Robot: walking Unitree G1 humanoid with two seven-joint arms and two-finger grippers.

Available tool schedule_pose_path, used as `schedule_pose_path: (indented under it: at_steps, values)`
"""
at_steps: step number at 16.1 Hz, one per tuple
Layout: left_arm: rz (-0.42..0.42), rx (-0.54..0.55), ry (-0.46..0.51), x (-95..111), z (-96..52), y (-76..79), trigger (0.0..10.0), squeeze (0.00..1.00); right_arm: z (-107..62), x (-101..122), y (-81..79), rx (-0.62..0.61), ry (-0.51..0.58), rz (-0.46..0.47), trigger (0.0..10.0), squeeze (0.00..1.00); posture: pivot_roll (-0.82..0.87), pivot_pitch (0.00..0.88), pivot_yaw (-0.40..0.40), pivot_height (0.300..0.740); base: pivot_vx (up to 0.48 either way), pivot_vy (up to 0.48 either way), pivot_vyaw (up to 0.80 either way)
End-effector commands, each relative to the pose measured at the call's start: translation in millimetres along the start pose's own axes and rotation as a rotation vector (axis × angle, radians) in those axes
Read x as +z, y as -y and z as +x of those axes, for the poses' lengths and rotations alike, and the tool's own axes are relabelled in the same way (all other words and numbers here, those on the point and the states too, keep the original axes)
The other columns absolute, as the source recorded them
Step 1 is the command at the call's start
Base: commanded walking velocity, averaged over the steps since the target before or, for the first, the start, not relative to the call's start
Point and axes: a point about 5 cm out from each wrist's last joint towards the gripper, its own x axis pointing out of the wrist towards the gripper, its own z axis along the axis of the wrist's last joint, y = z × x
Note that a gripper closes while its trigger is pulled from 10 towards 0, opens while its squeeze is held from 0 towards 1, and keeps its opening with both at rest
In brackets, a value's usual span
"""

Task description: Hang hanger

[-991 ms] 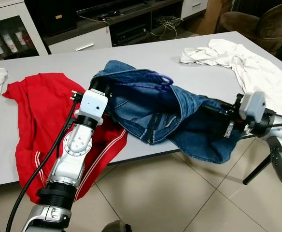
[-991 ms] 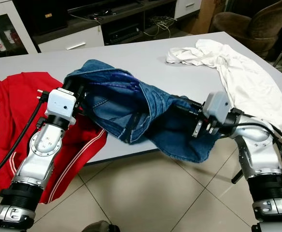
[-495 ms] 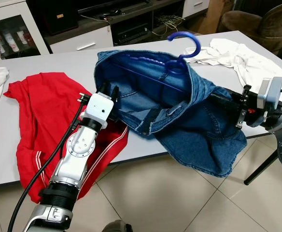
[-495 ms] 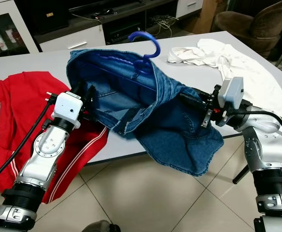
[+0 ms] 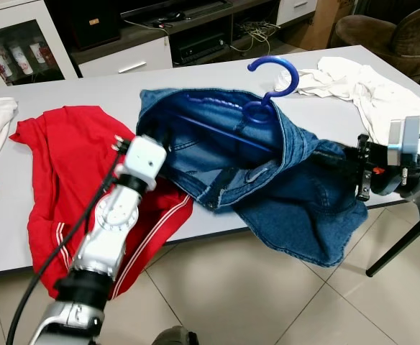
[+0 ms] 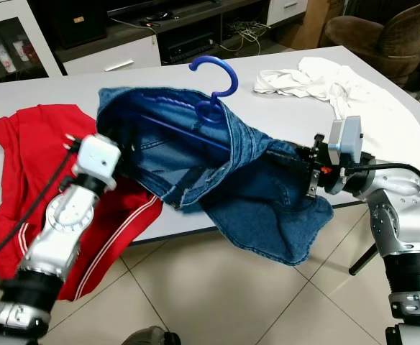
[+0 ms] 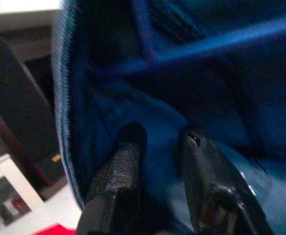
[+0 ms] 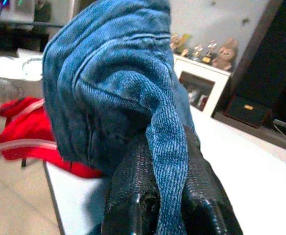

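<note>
— Where's the blue plastic hanger?
— Inside the blue denim jeans over the grey worktop, hook poking out.
— Hands?
— Right hand clamps denim, left hand is open.

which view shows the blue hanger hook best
The right eye view: the blue hanger hook stands whole and sharp above the jeans waistband, against the pale table. The left eye view shows it equally whole. The left wrist view gives just a blurred blue bar inside the denim. The right wrist view shows denim pinched in the right claw.
</note>
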Motion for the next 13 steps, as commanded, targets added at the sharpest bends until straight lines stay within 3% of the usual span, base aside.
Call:
schedule_pose_path:
  at_steps: [1,3,6,8,13]
  values:
    - [0.015,0.076,0.051,13,8.7,-19.6,10.0,0.0,4.3,4,-4.9,-0.011,0.073,0.029,10.0,0.0,-0.02,0.0,0.078,0.736,0.0,0.0,0.0]
    - [0.027,0.113,0.061,18,16.2,-32.2,10.0,0.0,5.5,-1,-11.1,-0.025,0.105,0.073,10.0,0.0,-0.02,0.0,0.075,0.736,0.0,0.0,0.0]
    - [0.094,0.118,-0.013,9,29.0,-51.7,10.0,0.0,1.4,6,-18.6,-0.01,0.177,0.151,10.0,0.0,-0.03,0.0,0.083,0.736,0.0,0.0,0.0]
    - [0.103,0.121,0.009,15,35.1,-58.9,10.0,0.0,-7.1,4,-19.5,0.002,0.139,0.17,10.0,0.0,-0.03,0.0,0.087,0.736,0.0,0.0,0.0]
    - [0.101,0.012,0.034,17,44.3,-50.5,10.0,0.0,-13.7,11,-22.9,0.003,0.219,0.244,10.0,0.0,-0.04,0.0,0.094,0.736,0.0,0.0,0.0]
